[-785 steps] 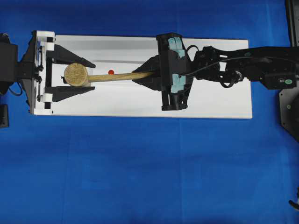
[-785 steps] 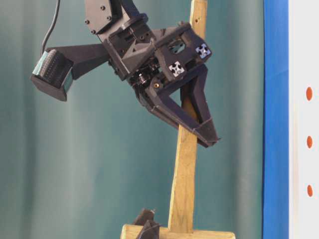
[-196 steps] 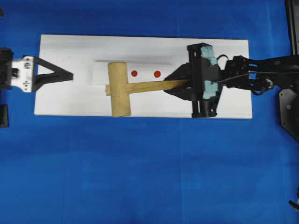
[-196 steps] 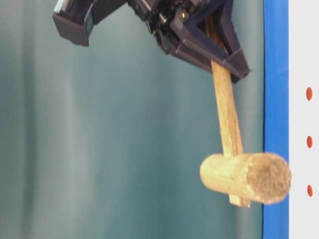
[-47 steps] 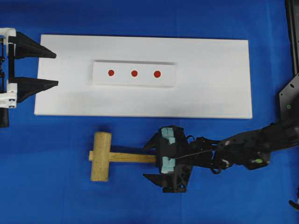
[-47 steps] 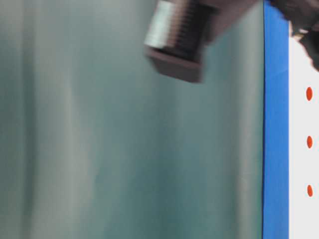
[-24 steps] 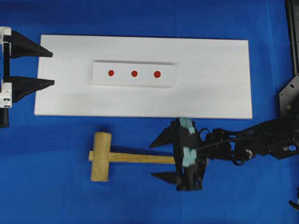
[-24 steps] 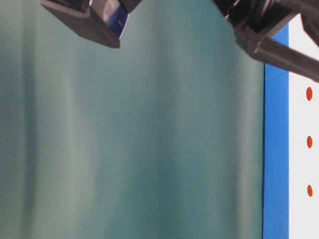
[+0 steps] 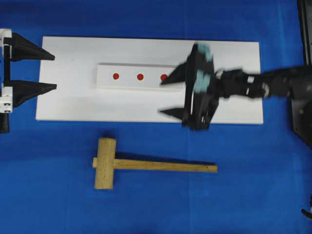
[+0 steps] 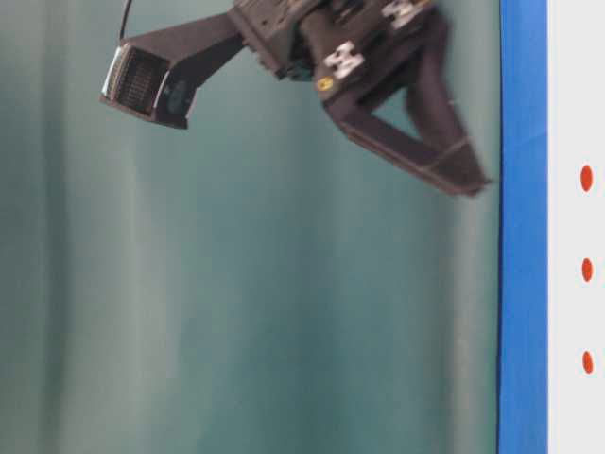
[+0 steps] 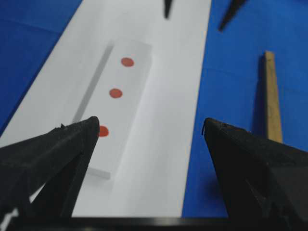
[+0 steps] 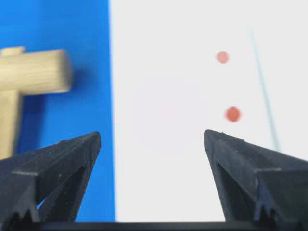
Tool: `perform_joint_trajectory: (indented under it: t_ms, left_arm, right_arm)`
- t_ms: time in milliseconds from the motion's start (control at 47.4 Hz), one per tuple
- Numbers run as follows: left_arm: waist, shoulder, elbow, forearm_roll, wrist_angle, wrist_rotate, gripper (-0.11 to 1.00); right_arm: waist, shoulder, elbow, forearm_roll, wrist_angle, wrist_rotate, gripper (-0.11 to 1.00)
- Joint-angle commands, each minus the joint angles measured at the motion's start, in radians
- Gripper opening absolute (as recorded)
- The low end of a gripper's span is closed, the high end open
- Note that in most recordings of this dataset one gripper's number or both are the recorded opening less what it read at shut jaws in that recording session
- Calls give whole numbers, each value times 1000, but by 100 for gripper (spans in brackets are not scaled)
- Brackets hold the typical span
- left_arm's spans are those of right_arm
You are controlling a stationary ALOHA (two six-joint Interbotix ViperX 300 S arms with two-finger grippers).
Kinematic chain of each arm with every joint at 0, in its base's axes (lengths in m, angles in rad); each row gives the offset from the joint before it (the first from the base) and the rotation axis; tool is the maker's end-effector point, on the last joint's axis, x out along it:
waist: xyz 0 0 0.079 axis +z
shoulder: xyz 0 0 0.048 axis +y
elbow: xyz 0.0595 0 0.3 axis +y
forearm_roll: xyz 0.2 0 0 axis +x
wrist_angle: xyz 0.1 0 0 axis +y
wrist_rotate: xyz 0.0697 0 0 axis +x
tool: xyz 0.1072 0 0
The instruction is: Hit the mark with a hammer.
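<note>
The hammer (image 9: 105, 163), a light wooden mallet, lies flat on the blue cloth in front of the white board, handle pointing right. Nothing holds it. Its head (image 12: 33, 72) shows at the left of the right wrist view and its handle (image 11: 272, 96) in the left wrist view. Three red marks (image 9: 140, 76) sit in a row on a raised white strip. My right gripper (image 9: 162, 97) hovers open and empty over the board, just right of the marks (image 12: 233, 114). At the board's left end my left gripper (image 9: 54, 72) is open and empty, facing the marks (image 11: 115, 93).
The white board (image 9: 73, 102) lies on a blue cloth (image 9: 48, 195). A black stand (image 9: 302, 112) is at the right edge. In the table-level view the right gripper (image 10: 416, 142) hangs high, left of the board's edge.
My right gripper, open near the handle's end a second ago, has backed off and swung up over the board. The hammer stays on the cloth. The left gripper has barely moved.
</note>
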Motion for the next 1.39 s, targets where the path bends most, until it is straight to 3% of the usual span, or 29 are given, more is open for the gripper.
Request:
perform_joint_trajectory:
  t_ms: [0, 232, 802, 1119, 1372]
  left_arm:
    - [2, 3, -9, 0, 5, 0, 85]
    - [3, -37, -11, 0, 69, 32, 85]
    - [2, -232, 34, 0, 144, 224, 85]
    - [-20, -275, 83, -2, 124, 236, 84]
    - [-20, -275, 149, -2, 20, 238, 82]
  right_arm:
    - [-38, -48, -9, -3, 49, -15, 81]
    - [-51, -190, 38, -26, 109, -26, 81]
    - [-63, -733, 362, -118, 141, -32, 81]
    - [-63, -985, 568, -100, 135, -26, 81]
    - [-63, -1009, 649, -72, 100, -26, 81]
